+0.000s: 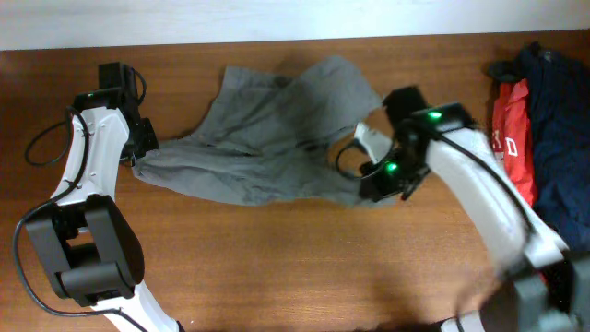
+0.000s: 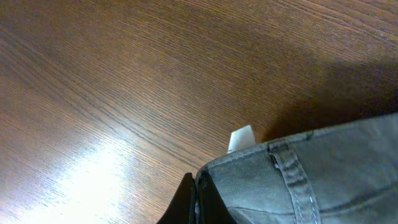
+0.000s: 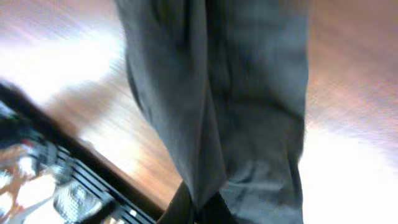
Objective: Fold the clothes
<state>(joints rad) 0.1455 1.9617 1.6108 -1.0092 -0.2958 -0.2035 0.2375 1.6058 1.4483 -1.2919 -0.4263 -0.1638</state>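
Observation:
The clothes, a pair of grey-olive shorts, lie crumpled and spread across the middle of the table. My left gripper is at their left corner. In the left wrist view it is shut on the edge of the waistband, beside a belt loop and a small white tag. My right gripper is at the shorts' lower right edge. In the right wrist view it is shut on a fold of the grey cloth, which fills the view ahead of the jaws.
A red garment with white letters and navy-blue garments are piled at the table's right end, close behind my right arm. The table's far edge runs along the top. Bare wood lies in front of the shorts.

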